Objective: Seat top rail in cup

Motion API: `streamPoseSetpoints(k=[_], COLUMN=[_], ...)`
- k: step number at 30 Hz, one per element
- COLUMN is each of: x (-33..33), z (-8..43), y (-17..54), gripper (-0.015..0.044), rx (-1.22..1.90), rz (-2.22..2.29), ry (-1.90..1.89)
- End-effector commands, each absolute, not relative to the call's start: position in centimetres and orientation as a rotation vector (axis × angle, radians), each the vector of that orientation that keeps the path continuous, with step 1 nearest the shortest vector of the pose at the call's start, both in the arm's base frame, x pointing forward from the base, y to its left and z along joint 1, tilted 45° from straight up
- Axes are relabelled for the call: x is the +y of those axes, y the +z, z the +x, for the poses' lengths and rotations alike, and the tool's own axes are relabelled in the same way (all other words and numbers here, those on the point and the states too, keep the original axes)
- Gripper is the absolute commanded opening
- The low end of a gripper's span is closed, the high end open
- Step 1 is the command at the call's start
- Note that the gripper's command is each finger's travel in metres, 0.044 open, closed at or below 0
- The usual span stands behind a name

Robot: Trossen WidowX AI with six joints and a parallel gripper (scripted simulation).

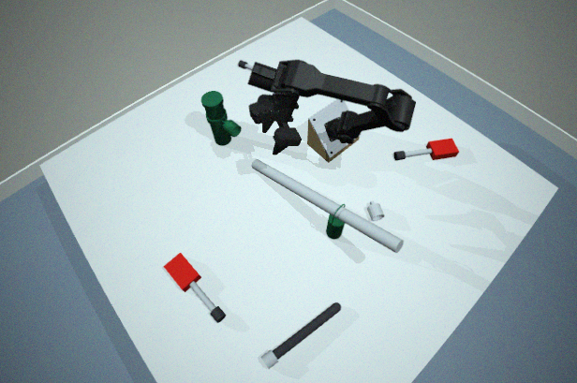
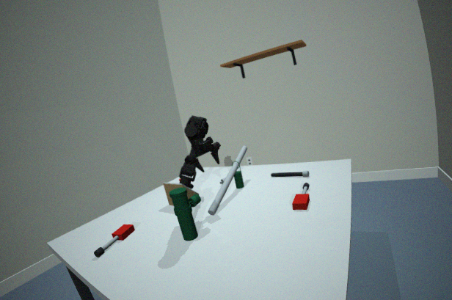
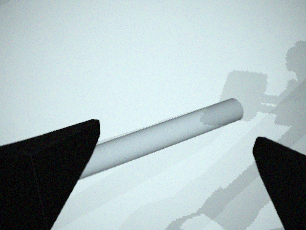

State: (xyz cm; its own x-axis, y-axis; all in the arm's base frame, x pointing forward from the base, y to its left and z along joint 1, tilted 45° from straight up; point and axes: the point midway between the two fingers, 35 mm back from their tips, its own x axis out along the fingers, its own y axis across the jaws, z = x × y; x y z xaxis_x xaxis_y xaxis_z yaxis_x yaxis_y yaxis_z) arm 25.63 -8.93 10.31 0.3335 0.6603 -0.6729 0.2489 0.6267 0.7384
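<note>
The grey rail [image 1: 300, 189] [image 2: 224, 186] [image 3: 170, 135] runs through the loop on the small green post [image 1: 334, 229] [image 2: 239, 180]. Its end nearer the big green post [image 1: 220, 134] [image 2: 188, 227] is low, at or near the table, and outside any cup. The green rail-end cup [image 1: 232, 127] [image 2: 194, 200] hangs at the post's side, on the band below the post cap [image 1: 213, 98] [image 2: 178, 192]; a gap separates it from the rail. My gripper [image 1: 270, 141] [image 2: 210, 167] [image 3: 176, 135] is open and empty, above the rail and apart from it.
A wedge-shaped block [image 1: 316, 142] [image 2: 169, 196] stands under the arm. Red-ended pieces [image 1: 182, 272] [image 1: 442, 149] [image 2: 301, 202] [image 2: 123, 232], a black rod [image 1: 306, 331] [image 2: 288, 174] and a small white cap [image 1: 375, 211] lie on the table.
</note>
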Motion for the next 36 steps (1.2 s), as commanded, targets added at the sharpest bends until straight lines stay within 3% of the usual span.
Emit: streamPoseSetpoints(k=[1,11,36], x=[-7.1,-2.0,1.2], z=[26.0,25.9,25.5], y=[9.7,8.4,5.1], gripper=[0.044,0.044,0.044], rx=[1.425,1.843,1.848], rz=[1.111,1.541,1.547], ry=[0.171,-0.551,-0.566])
